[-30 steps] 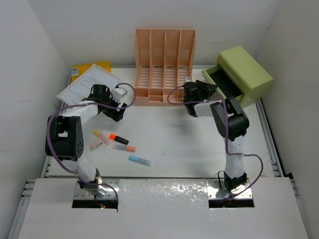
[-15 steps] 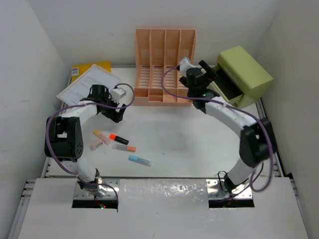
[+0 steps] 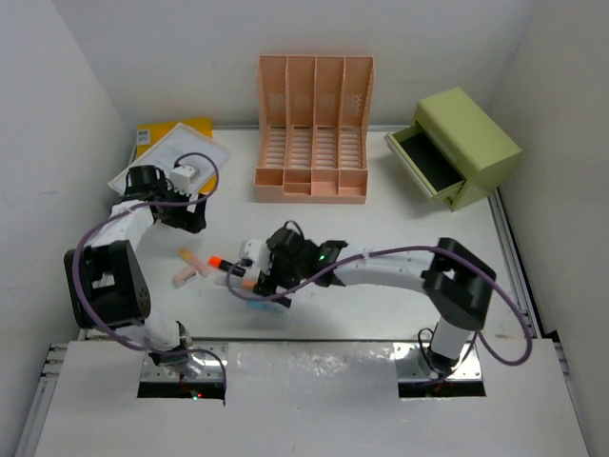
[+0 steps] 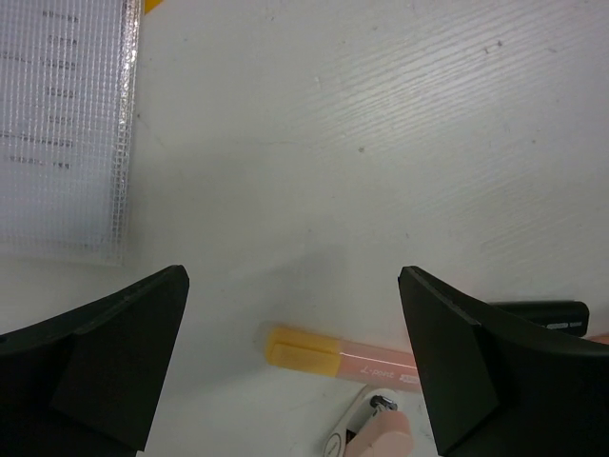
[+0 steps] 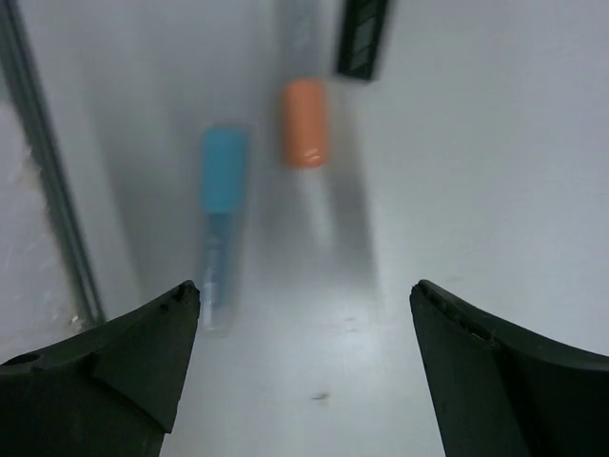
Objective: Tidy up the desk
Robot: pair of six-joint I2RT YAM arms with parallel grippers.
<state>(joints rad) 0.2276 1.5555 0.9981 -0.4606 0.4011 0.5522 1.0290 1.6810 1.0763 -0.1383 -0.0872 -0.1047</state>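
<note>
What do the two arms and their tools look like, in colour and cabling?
The left arm and right arm have white links, black joint housings and a purple cable looping along each. The left tool and right tool have dark, wedge-shaped fingers.

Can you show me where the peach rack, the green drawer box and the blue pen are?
peach rack (image 3: pixel 328 152), overhead view, on its slotted base.
green drawer box (image 3: pixel 471 129), overhead view, on its top face.
blue pen (image 5: pixel 225 171), right wrist view, on its cap.
</note>
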